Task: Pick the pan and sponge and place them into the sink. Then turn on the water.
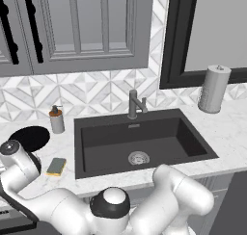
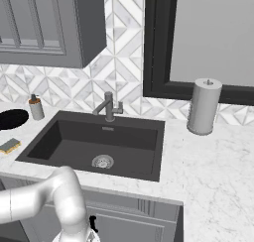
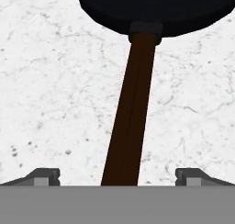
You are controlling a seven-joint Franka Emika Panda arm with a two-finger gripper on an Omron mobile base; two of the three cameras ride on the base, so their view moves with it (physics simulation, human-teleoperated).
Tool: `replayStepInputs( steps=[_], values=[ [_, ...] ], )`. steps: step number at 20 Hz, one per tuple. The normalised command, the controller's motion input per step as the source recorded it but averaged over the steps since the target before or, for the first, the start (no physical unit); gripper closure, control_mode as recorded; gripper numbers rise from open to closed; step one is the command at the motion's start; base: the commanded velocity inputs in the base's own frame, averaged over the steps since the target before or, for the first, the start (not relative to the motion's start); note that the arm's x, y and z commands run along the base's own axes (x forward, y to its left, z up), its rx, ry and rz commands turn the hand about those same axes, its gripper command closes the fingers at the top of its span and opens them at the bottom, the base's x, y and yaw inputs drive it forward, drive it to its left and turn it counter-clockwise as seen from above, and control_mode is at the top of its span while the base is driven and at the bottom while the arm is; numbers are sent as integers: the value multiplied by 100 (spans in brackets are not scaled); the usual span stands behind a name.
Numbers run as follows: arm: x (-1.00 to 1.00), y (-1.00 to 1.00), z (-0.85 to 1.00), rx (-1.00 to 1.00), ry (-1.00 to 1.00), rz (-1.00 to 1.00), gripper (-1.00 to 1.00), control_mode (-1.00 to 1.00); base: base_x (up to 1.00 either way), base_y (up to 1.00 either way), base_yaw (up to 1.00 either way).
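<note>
Jaws released, spread wide | pan [image 3: 153, 9] handle [image 3: 131, 113] centred between fingertips [image 3: 46, 176]; resting on counter [image 3: 50, 81]

The black pan [image 1: 30, 137] lies flat on the marble worktop [image 1: 226, 128], left of the sink [image 1: 140, 137], its dark brown handle [image 3: 129, 113] straight. The yellow sponge [image 1: 56, 166] with its grey-green top lies near the pan. The dark grey sink holds only its metal drain [image 1: 139, 157].
</note>
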Motion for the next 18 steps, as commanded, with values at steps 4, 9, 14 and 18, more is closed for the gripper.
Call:
replayStepInputs(
  steps=[4,9,14,18],
  values=[
    [10,2,-40,0,2,0,-100,-100,0,0,0],
    [0,0,-49,0,1,-1,-100,-100,0,0,0],
    [0,-3,-51,0,0,-3,100,-100,0,0,0],
    [0,-44,-68,1,0,-13,100,-100,0,0,0]
  ],
)
